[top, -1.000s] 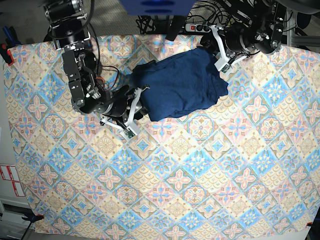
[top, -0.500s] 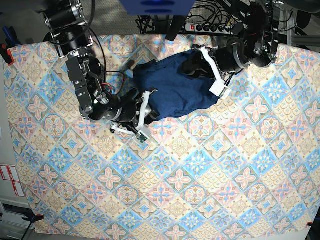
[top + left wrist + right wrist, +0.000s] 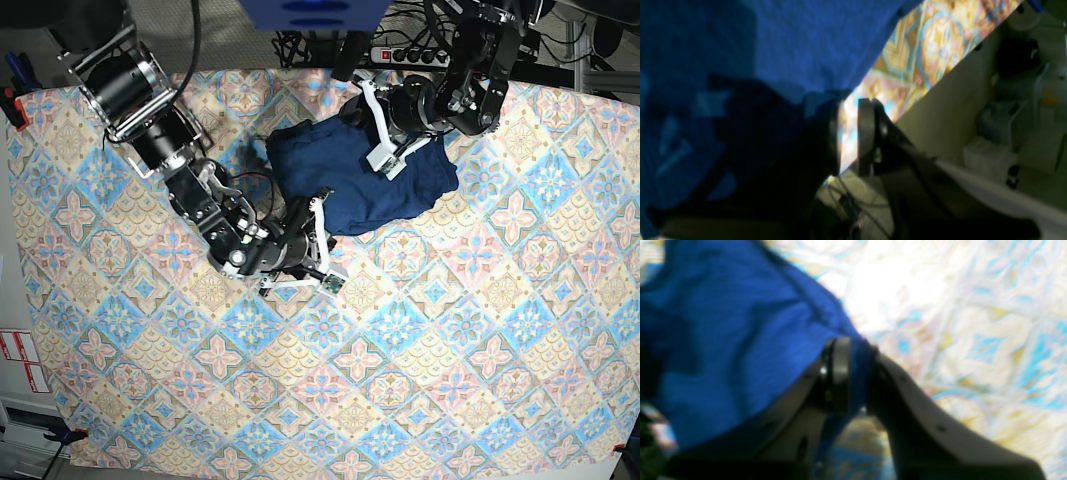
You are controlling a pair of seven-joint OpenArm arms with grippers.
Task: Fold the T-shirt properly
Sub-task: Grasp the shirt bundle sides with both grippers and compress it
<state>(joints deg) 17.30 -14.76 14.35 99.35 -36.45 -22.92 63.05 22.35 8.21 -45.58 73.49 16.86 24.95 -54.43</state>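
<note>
The dark navy T-shirt (image 3: 350, 170) lies bunched at the back middle of the tablecloth (image 3: 400, 330). My right gripper (image 3: 322, 218) is at the shirt's front left corner. In the right wrist view the right gripper (image 3: 857, 346) is shut on a fold of the T-shirt (image 3: 740, 340), with blue fabric between its pads. My left gripper (image 3: 378, 148) hangs over the shirt's back right part. In the left wrist view the left gripper (image 3: 848, 106) has a narrow gap that shows tablecloth, and the T-shirt (image 3: 790, 50) reaches its tips. Whether it pinches fabric there is unclear.
A power strip (image 3: 405, 55) and cables lie just past the table's back edge. A red clamp (image 3: 10, 100) holds the cloth at the far left. Beyond the table edge (image 3: 940, 90) in the left wrist view there are boxes and gear.
The left gripper has moved leftward over the shirt. The right gripper has slid right along the front edge. The shirt has kept about the same width, and both pairs of jaws have narrowed.
</note>
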